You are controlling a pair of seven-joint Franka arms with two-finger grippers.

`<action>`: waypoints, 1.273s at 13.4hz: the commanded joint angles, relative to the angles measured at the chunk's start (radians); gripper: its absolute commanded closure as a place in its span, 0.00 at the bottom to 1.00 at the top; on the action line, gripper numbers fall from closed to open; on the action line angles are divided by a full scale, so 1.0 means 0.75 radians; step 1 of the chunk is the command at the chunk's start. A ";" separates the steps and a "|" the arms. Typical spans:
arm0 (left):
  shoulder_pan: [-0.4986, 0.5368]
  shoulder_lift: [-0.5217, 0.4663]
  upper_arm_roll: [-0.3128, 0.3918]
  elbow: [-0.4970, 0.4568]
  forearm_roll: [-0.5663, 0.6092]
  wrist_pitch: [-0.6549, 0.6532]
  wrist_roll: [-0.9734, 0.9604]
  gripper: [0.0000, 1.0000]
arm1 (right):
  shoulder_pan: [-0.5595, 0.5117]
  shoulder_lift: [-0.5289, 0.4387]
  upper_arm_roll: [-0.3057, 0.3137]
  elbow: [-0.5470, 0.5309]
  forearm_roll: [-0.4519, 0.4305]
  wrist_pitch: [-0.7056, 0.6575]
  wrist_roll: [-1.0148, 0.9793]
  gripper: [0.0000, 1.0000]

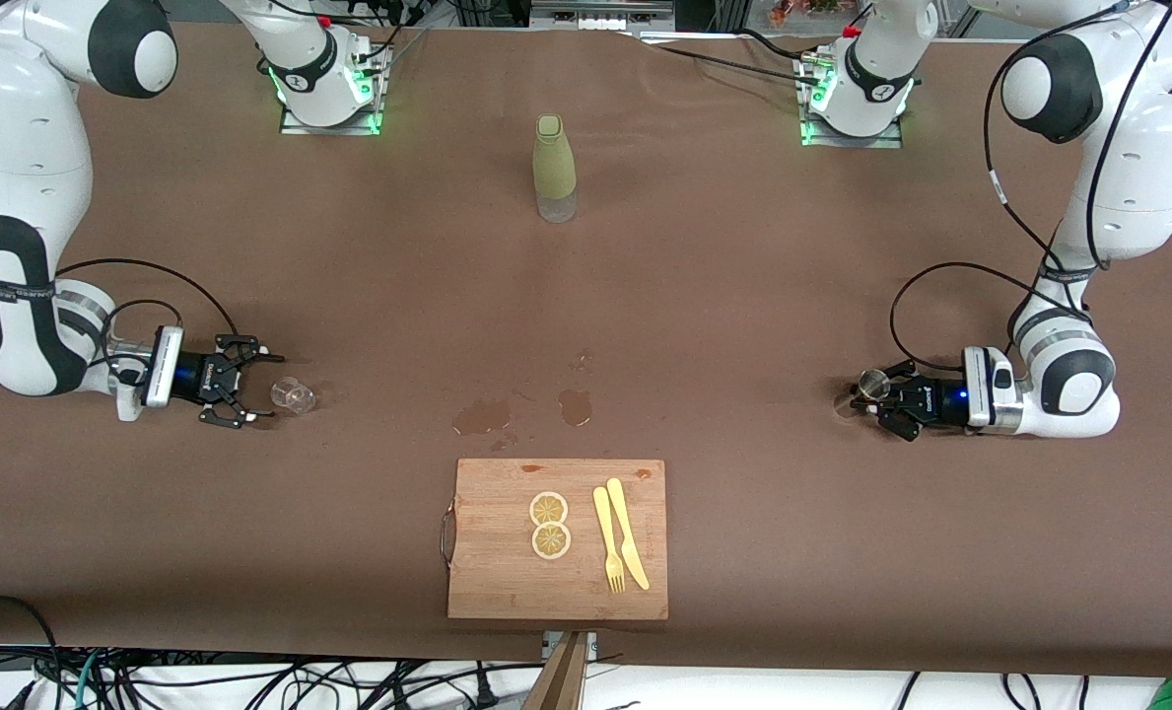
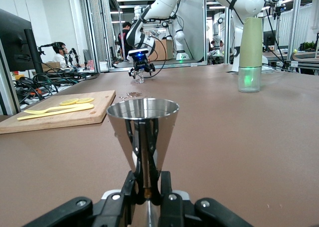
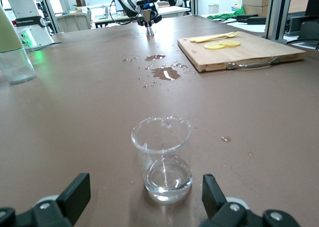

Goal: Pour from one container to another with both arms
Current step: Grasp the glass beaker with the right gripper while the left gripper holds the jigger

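The small silvery steel hourglass jigger [image 1: 877, 381], light, rigid and slippery, stands near the table's [image 1: 743, 296] left-arm edge, pinched at its narrow waist by the closed left gripper [image 1: 879, 402]; the fragile clear glass cup [image 1: 293, 395] near the right-arm edge sits just ahead of the wide-open, empty right gripper [image 1: 253, 383].

Even, bright overhead lighting, shadows on the brown table [image 1: 743, 296] soft and short. Green LED glow at both arm bases tints the bottle [image 2: 249, 52] base. Spill patches [image 3: 164, 73] glint. Jigger [image 2: 143, 132] mirrors its surroundings. Wrist-view backgrounds slightly soft, windows blown out.
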 commanded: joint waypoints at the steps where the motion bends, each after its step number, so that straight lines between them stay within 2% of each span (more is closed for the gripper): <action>1: -0.009 0.008 0.009 0.014 -0.040 0.001 0.060 1.00 | -0.004 0.042 0.001 0.049 0.031 -0.035 -0.026 0.00; 5: -0.007 0.000 -0.003 0.045 -0.030 -0.032 0.048 1.00 | -0.002 0.065 0.048 0.092 0.035 -0.035 -0.026 0.00; 11: -0.005 -0.028 -0.022 0.066 -0.014 -0.061 -0.033 1.00 | 0.016 0.114 0.062 0.092 0.080 -0.037 -0.055 0.00; 17: -0.044 -0.149 -0.079 0.045 0.074 -0.020 -0.252 1.00 | 0.029 0.130 0.081 0.092 0.082 -0.053 -0.081 0.03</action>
